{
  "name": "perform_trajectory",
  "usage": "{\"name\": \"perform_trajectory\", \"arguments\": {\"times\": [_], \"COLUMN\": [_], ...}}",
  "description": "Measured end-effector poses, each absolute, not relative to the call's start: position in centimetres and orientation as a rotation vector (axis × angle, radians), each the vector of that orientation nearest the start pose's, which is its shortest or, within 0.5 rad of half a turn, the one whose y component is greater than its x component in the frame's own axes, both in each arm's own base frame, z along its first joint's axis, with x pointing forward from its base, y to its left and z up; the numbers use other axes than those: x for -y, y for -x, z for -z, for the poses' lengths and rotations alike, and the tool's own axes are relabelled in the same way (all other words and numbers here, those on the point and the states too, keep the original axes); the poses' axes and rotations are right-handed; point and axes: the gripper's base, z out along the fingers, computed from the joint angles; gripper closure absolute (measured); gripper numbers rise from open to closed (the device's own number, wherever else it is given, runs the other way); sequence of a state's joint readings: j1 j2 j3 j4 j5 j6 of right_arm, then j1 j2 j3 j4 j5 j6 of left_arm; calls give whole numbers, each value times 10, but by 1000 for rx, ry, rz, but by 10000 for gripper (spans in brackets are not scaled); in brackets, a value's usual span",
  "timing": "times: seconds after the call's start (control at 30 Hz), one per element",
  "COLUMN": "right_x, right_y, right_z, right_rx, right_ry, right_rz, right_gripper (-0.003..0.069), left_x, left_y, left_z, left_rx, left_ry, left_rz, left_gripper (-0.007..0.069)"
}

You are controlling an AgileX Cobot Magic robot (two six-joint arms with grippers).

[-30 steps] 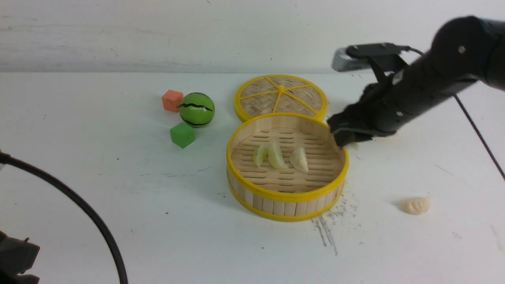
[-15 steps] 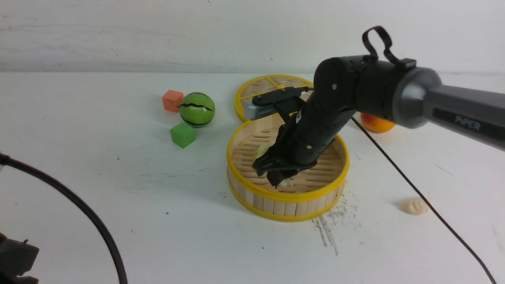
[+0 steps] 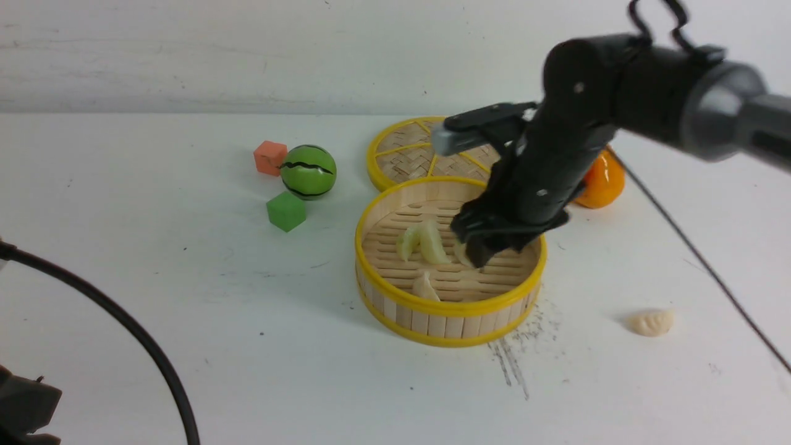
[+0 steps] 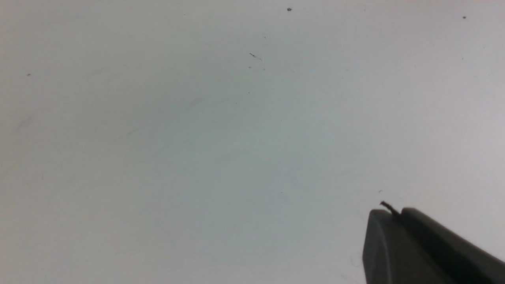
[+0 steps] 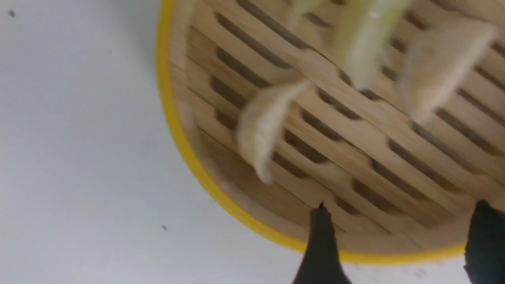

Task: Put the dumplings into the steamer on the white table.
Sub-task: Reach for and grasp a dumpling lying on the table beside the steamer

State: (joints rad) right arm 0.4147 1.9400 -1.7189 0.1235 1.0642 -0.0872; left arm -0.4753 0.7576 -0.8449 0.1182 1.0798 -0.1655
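Fingers of the left gripper (image 4: 388, 221) are pressing together above the white table (image 4: 197, 138). Four dumplings (image 3: 431, 242) are sitting in the steamer (image 3: 371, 272), the nearest one (image 3: 425, 287) pointing front to back. The right gripper (image 3: 479, 247) is hanging over them, jaws wide apart and empty. A fifth dumpling (image 3: 650, 322) is lying on the table well to the right, lengthwise left to right.

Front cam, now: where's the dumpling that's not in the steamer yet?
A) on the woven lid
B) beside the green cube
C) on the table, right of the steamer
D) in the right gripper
C: the lone dumpling lies on the white table to the right of the steamer, apart from it. The right gripper is open and empty over the steamer floor.
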Motion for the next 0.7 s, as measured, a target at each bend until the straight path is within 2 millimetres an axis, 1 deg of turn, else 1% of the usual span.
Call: {"name": "perform_trajectory", "arguments": {"times": [0.07, 0.1, 0.13, 0.17, 0.2, 0.27, 0.37, 0.43, 0.47, 0.5, 0.57, 0.7], "right_x": [-151, -132, -120, -102, -90, -63, -32, -22, -21, -18, -18, -19], "right_y": [-378, -373, -369, -364, -359, -351, -341, -339, -339, -339, -341, -354], "right_z": [-294, -299, -301, -301, -302, -295, -273, -258, -254, -242, -234, -218], "right_rx": [-2732, -2763, -2779, -2799, -2807, -2830, -2845, -2845, -2845, -2838, -2831, -2796], "right_ry": [592, 553, 521, 463, 417, 288, 68, -27, -42, -89, -115, -208], "right_rz": [-181, -149, -135, -124, -119, -113, -133, -150, -154, -169, -180, -205], "right_gripper": [190, 189, 188, 188, 188, 188, 188, 188, 188, 188, 188, 187], "left_x": [47, 47, 47, 47, 47, 47, 48, 48, 48, 48, 48, 48], "left_y": [-111, -111, -111, -111, -112, -112, -112, -113, -113, -113, -113, -113], "left_z": [-339, -339, -339, -339, -339, -340, -340, -341, -341, -341, -341, -341], "left_rx": [-2437, -2437, -2437, -2437, -2436, -2431, -2421, -2415, -2413, -2409, -2406, -2406], "left_ry": [-405, -405, -405, -405, -405, -405, -403, -403, -402, -402, -402, -402], "left_rz": [124, 124, 124, 124, 124, 128, 136, 138, 140, 141, 142, 142], "left_gripper": [606, 606, 605, 603, 602, 599, 596, 596, 595, 594, 592, 587]}}
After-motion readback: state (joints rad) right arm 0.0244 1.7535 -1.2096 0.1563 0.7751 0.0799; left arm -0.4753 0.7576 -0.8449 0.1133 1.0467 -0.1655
